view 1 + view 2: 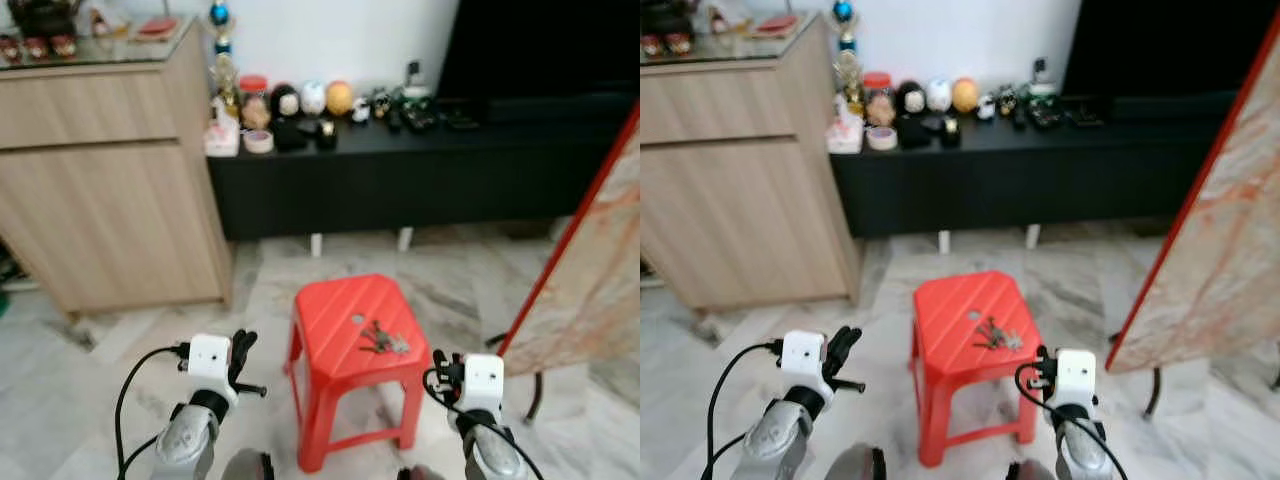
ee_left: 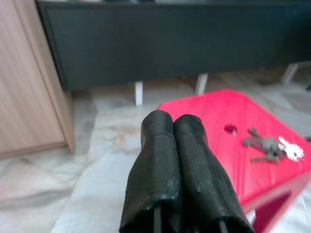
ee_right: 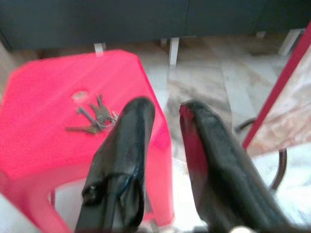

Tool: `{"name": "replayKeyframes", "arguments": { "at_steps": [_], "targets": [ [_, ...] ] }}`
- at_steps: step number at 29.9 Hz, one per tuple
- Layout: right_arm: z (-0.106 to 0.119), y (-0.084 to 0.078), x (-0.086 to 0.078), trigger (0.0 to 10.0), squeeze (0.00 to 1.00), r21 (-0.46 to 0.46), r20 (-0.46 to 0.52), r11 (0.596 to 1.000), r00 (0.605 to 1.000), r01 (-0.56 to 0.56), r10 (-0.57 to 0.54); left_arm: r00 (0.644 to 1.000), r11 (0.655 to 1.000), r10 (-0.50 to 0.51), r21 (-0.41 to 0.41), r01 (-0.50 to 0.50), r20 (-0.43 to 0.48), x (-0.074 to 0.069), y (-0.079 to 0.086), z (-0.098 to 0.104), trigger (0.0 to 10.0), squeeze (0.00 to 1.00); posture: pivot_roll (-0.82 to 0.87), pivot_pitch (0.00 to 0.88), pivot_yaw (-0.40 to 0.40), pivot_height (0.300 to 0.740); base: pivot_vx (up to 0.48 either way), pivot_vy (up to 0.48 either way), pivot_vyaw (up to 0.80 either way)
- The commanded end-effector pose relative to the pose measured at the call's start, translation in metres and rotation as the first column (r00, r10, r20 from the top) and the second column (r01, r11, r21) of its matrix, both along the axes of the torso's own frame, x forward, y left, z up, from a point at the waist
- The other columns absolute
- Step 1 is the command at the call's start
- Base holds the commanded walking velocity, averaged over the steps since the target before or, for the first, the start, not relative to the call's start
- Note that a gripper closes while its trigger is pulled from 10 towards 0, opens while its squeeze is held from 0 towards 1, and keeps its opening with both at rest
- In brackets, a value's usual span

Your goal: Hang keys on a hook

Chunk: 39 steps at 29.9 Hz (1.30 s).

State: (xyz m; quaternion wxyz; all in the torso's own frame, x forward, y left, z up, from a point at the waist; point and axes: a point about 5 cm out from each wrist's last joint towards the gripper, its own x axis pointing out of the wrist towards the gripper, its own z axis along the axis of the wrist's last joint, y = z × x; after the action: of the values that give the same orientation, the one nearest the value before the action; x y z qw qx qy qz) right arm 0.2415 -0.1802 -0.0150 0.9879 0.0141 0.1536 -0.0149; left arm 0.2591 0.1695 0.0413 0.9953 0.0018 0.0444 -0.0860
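Red stool (image 1: pixel 345 310) carries keys (image 1: pixel 383 340) near its right edge. Left gripper (image 2: pixel 176 127) fingers pressed together; right gripper (image 3: pixel 165 112) fingers apart.

I see grey metal keys (image 1: pixel 382 340) on a bright red stool (image 1: pixel 340 310), grey-veined white marble floor (image 1: pixel 60 400), a black cabinet (image 1: pixel 400 170), and a light woodgrain cupboard (image 1: pixel 110 200).

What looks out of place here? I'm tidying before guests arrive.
A bunch of metal keys lies loose on the red plastic stool on the marble floor, an odd spot for keys. Nothing looks spilled or broken.
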Motion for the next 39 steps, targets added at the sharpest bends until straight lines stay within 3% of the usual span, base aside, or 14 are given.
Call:
{"name": "replayKeyframes", "arguments": {
  "at_steps": [1,18,26,34,39],
  "targets": [
    [0.004,-0.001,0.005,10.0,0.00,-0.001,0.015,1.000,1.000,0.000,0.000,1.000,1.000,0.001,-0.005,-0.001,-0.016,-0.002,-0.001,-0.003,10.0,0.00,0.01,0.000,-0.021,0.640,0.000,0.000,0.00],
    [0.005,0.000,0.005,10.0,0.00,-0.009,0.019,1.000,1.000,-0.018,0.018,1.000,1.000,-0.005,-0.014,0.004,-0.016,-0.002,-0.003,-0.002,10.0,0.00,0.01,0.000,-0.022,0.640,0.000,0.000,0.00],
    [0.001,0.003,0.003,10.0,0.00,0.002,-0.002,1.000,1.000,-0.028,0.028,1.000,1.000,-0.005,-0.018,0.004,-0.020,-0.003,-0.003,-0.003,10.0,0.00,0.01,0.000,-0.018,0.640,0.000,0.000,0.50],
    [0.010,0.005,0.016,10.0,0.00,0.007,0.024,0.995,0.995,-0.099,0.099,0.999,1.000,-0.019,-0.020,0.018,-0.028,-0.001,-0.004,-0.004,10.0,0.00,-0.01,0.000,-0.002,0.640,0.000,0.000,0.00],
    [0.012,0.001,0.019,10.0,0.00,0.021,0.029,0.998,0.998,-0.054,0.054,0.999,1.000,-0.019,-0.022,0.019,-0.027,-0.001,-0.004,-0.003,10.0,0.00,-0.01,0.000,-0.002,0.640,0.000,0.000,0.00]
  ]
}}
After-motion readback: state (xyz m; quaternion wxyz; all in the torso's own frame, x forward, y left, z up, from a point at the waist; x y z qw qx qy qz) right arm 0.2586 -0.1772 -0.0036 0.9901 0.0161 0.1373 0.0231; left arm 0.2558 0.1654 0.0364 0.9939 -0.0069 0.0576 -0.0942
